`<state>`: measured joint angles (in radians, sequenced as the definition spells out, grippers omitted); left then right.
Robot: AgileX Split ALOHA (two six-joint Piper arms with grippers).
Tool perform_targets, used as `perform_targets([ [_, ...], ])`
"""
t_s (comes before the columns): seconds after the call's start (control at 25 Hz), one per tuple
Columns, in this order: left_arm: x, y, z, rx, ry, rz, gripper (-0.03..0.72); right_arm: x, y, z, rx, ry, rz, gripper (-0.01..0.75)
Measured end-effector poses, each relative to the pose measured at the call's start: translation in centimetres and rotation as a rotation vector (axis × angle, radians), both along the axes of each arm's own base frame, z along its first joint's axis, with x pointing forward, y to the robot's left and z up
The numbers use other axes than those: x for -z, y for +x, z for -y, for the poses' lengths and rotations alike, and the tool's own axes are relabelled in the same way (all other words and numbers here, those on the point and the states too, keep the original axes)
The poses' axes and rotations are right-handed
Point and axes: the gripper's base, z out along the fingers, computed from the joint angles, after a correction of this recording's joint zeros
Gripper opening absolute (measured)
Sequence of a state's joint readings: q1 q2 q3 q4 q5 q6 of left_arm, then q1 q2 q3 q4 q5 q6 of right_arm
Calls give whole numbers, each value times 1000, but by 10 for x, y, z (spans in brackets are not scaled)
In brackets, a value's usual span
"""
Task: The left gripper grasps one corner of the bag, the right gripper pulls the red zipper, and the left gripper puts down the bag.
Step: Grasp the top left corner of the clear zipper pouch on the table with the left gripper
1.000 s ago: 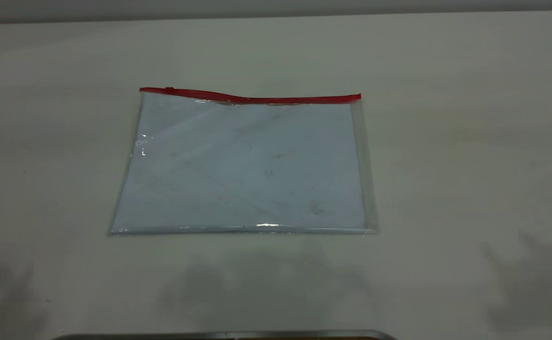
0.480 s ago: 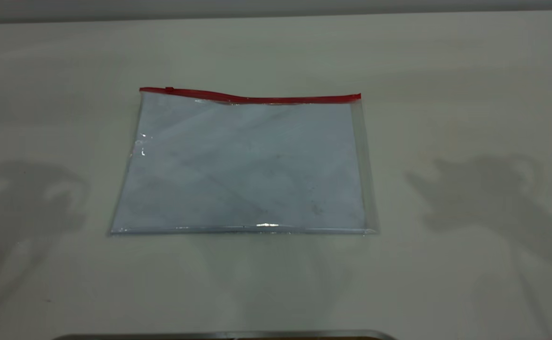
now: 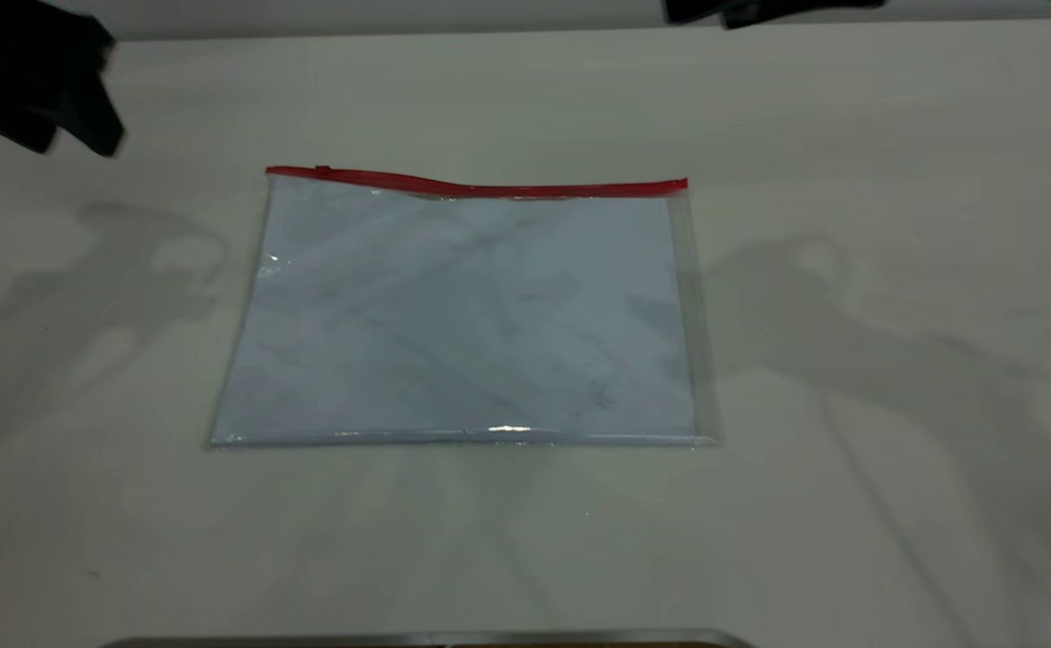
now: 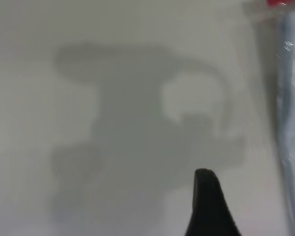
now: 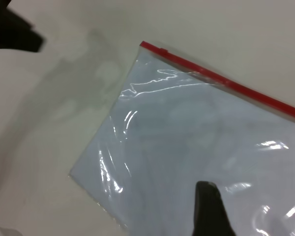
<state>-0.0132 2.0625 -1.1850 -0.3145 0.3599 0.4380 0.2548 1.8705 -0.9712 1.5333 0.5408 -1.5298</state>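
bag [image 3: 462,310] lies flat on the surface [image 3: 894,225], nothing gripped yet. the red zipper [image 3: 489,187] runs along its far edge, with the slider tab [image 3: 322,169] near the far-left corner of the bag [image 3: 272,175].

risks from here:
- thin clear plastic flat on the surface: the left end effector [image 3: 85,117] can skate over that corner or just push the bag instead of pinching it.
- pinch lands on the tab or covers it, and the right one gets no room to pull.
- weak corner hold: the zipper pull drags the whole bag.

left end effector sits at far left, up off the surface, apart from the corner, left of it. right end effector [image 3: 741,11] is at the far edge, beyond the bag's right half, probably well above it. each wrist view shows only one fingertip, but both end effectors are open.
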Motion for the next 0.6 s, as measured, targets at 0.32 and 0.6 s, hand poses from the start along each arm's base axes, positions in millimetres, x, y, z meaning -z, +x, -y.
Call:
perform_targets([
  [0.32,56,52,17,96,-169,-73,529,16,12,-13,-15,1,-29,502],
  [0.6,87,70,33,180,-339,-50,529,16,13,-14,-15,1,-32,502],
])
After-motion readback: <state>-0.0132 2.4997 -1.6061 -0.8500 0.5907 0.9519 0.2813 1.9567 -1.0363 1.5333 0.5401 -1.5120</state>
